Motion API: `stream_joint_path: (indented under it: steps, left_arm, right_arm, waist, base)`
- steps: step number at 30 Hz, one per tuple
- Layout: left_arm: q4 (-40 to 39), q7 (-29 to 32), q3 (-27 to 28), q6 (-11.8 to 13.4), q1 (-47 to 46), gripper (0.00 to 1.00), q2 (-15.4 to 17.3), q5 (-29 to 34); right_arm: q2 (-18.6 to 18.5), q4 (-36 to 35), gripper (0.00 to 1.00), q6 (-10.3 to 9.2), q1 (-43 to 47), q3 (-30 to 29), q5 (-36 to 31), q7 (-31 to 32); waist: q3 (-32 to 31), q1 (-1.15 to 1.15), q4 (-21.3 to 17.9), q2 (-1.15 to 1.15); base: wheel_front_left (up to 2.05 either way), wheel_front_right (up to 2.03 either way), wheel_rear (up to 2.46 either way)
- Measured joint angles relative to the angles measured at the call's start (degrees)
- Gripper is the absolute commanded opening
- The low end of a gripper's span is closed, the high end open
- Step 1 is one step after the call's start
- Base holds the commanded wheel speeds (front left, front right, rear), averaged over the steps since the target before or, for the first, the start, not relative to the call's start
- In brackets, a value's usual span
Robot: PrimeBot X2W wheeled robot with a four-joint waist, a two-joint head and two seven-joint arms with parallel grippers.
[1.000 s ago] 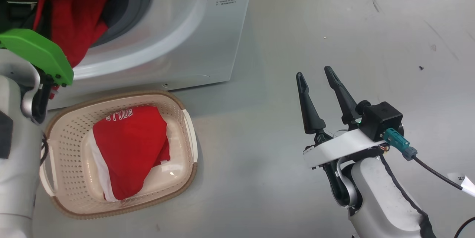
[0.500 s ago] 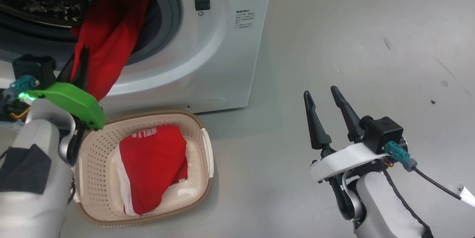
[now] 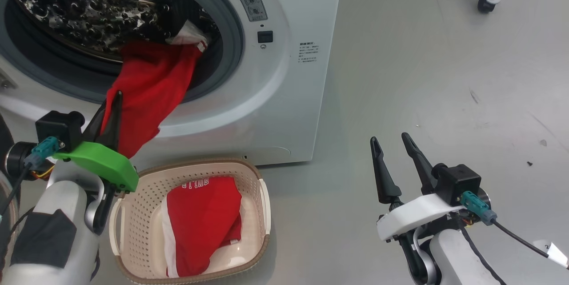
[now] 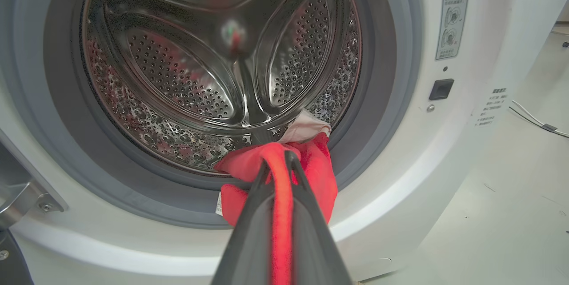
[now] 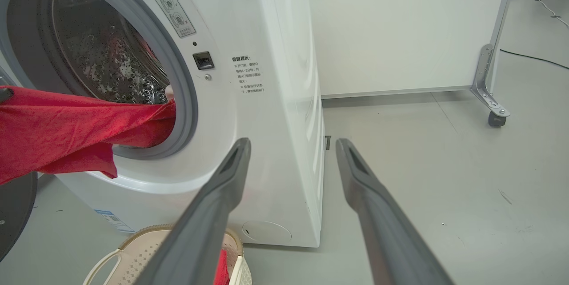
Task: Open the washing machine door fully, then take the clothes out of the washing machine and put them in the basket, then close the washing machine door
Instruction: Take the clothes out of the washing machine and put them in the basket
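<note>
At the washing machine (image 3: 284, 98) mouth: red garment (image 3: 151, 80), pinched in left claw (image 3: 114, 98) for transfer to basket (image 3: 200, 164) below; right claw (image 3: 389, 137) spread, idle.

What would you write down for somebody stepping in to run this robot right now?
Left gripper: shut on a red garment that trails from the drum out over the grey ring.
Right gripper: open, empty, above the floor.
Basket: on the floor in front of the washing machine; a second red garment lies in it.
Done: door open, one garment in the basket.
Left: pull the held garment clear, drop it in the basket, check the drum, close the door.
</note>
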Motion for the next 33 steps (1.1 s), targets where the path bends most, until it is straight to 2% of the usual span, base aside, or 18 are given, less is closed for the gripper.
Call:
stream_joint_path:
  steps: [6, 14, 24, 33]
  left_arm:
    - [-2.9, -1.0, 0.2, 0.0, 2.2, 0.0, 0.7, 0.0]
    - [-10.1, -1.2, 3.2, 0.0, 2.7, 0.0, 0.7, 0.2]
    - [-25.0, -1.2, 8.0, 0.0, 2.9, 0.0, 0.1, 2.2]
    - [-32.4, -1.2, 8.8, 0.0, 3.7, 0.0, -1.1, 3.7]
  right_arm:
    - [0.0, 0.4, 1.0, 0.47, 1.3, 0.0, 0.0, 0.0]
    - [0.0, 0.3, 1.0, 0.53, 1.8, 0.0, 0.0, 0.0]
    - [0.0, -0.2, 1.0, 0.92, 1.8, -0.1, 0.0, 0.0]
    - [0.0, -0.4, 1.0, 0.99, 1.8, 0.0, 0.1, 0.0]
  waist:
    - [-2.7, 0.0, 0.8, 0.0]
    - [-4.1, 0.0, 1.4, 0.0]
    - [-4.0, 0.0, 1.4, 0.0]
    - [-3.7, 0.0, 0.9, 0.0]
  base:
    - [0.0, 0.0, 0.0]
    - [0.0, 0.0, 0.0]
    - [0.0, 0.0, 0.0]
    - [0.0, 0.0, 0.0]
